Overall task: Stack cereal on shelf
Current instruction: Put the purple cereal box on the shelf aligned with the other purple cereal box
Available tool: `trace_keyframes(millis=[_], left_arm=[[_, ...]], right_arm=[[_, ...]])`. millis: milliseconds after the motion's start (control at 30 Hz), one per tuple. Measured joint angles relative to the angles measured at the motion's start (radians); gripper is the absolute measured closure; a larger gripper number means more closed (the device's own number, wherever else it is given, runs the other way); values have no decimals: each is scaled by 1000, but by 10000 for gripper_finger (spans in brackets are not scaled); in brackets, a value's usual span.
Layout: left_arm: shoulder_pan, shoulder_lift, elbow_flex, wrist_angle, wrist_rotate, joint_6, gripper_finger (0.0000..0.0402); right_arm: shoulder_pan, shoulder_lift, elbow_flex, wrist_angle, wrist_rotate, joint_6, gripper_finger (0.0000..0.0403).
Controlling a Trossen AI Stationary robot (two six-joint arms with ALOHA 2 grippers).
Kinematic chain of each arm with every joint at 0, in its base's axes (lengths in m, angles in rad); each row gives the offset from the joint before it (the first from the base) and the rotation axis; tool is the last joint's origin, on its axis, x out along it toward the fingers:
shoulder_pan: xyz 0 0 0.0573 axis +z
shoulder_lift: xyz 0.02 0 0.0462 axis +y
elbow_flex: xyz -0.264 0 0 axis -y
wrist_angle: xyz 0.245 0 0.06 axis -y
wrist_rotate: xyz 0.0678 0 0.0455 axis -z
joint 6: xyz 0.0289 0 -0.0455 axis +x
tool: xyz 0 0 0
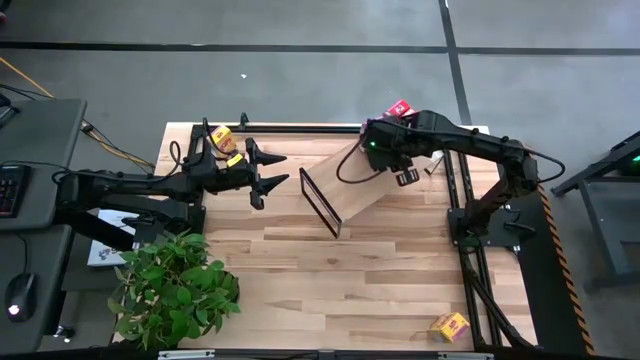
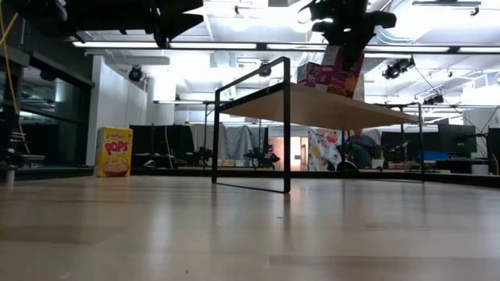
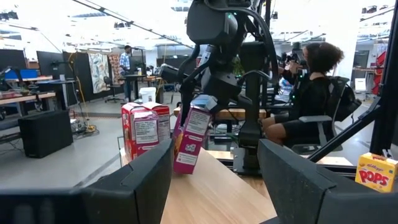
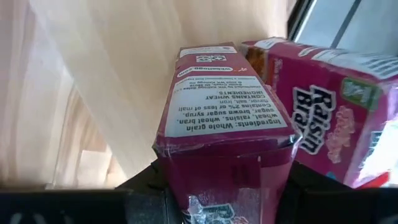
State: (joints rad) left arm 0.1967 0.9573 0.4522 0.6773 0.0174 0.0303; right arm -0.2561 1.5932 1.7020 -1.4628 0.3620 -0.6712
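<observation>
The shelf stands slantwise on the table's far half, its light-wood board raised on black wire ends. My right gripper hangs over the board's far right part, shut on a pink-magenta cereal box. Close beside that box, a second pink-magenta box and a red one stand on the board. One yellow box stands on the table at the near right. My left gripper hovers left of the shelf, level and open, with nothing between its fingers. My right gripper pinches the pink-magenta box at its upper end between its two fingers, one on each broad face. The fingers slant down from above. The box hangs tilted, its lower end at the board's top. Whether it touches the board I cannot tell.
A potted plant stands at the table's near left corner. The table's near middle is bare wood. A person sits on a chair beyond the table's right side.
</observation>
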Motion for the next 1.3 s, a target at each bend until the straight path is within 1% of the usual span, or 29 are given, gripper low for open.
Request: trace_keyframes(millis=[267, 600, 733, 833, 967, 1200, 1300], left_arm=[[0, 0, 0, 0, 0, 0, 177], [0, 0, 0, 0, 0, 0, 177], [0, 0, 0, 0, 0, 0, 177], [0, 0, 0, 0, 0, 0, 177], [0, 0, 0, 0, 0, 0, 177], [0, 0, 0, 0, 0, 0, 177], [0, 0, 0, 0, 0, 0, 177]], right_arm=[[-1, 0, 0, 12, 6, 44, 254], [-1, 0, 0, 27, 7, 44, 254], [-3, 0, 0, 6, 8, 35, 254], [-19, 0, 0, -3, -3, 40, 254], [-42, 0, 0, 10, -43, 43, 254], [-59, -1, 0, 27, -59, 39, 253], [-59, -1, 0, 26, -60, 36, 247]])
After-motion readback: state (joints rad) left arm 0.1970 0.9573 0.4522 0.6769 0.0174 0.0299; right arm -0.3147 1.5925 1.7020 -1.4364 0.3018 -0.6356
